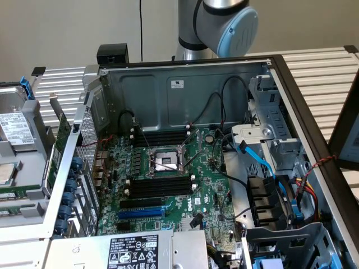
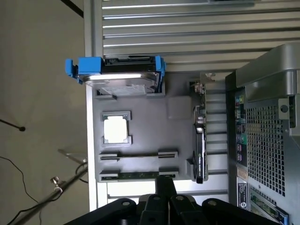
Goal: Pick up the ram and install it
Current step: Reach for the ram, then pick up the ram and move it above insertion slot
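The ram (image 2: 138, 175) is a thin green stick standing on edge in a grey holder of the parts tray (image 2: 178, 105). In the exterior view it shows as a green strip (image 1: 15, 210) at the far left, outside the computer case. My gripper (image 2: 164, 190) hangs above the tray, its black body just beside the ram's holder and apart from it. A second holder (image 2: 138, 154) lies next to the ram's. The black memory slots (image 1: 160, 185) lie on the green motherboard (image 1: 207, 168) beside the CPU socket (image 1: 165, 161).
The tray also carries a hard drive in a blue caddy (image 2: 117, 75), a CPU (image 2: 116, 129) and an expansion card on edge (image 2: 199, 140). The open case's perforated wall (image 2: 267, 140) stands beside the tray. Cables (image 1: 263, 162) and drive bays fill the case's right side.
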`<state>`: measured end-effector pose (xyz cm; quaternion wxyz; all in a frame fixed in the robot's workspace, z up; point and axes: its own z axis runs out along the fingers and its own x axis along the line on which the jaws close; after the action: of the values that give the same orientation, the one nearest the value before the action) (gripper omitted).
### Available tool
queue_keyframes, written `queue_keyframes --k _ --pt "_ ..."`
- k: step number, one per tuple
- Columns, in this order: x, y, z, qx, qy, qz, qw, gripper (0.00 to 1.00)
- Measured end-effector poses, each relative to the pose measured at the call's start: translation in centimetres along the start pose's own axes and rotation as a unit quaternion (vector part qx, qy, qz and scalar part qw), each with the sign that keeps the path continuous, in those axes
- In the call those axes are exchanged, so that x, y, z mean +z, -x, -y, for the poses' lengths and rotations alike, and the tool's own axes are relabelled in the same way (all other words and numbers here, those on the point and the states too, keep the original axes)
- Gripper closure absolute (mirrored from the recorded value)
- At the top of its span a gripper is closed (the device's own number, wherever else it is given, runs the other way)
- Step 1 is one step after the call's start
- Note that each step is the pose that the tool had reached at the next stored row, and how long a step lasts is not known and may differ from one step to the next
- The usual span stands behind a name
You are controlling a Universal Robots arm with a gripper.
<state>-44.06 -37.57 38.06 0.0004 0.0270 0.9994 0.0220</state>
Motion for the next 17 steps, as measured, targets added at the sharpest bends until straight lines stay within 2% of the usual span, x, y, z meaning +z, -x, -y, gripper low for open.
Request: queue_keyframes --k 4,11,14,17 --pt "0.05 -0.69 -0.04 -0.004 0.0 -0.0001 1.0 0.89" --pt "0.05 -0.82 -0.11 -0.006 -0.0001 -0.0002 1.0 0.89" --pt "0.09 -0.87 -0.12 -0.029 -0.0001 -0.0012 0.9996 0.89" --pt "0.14 -0.88 -0.12 -0.056 -0.0001 -0.0024 0.9984 0.89"
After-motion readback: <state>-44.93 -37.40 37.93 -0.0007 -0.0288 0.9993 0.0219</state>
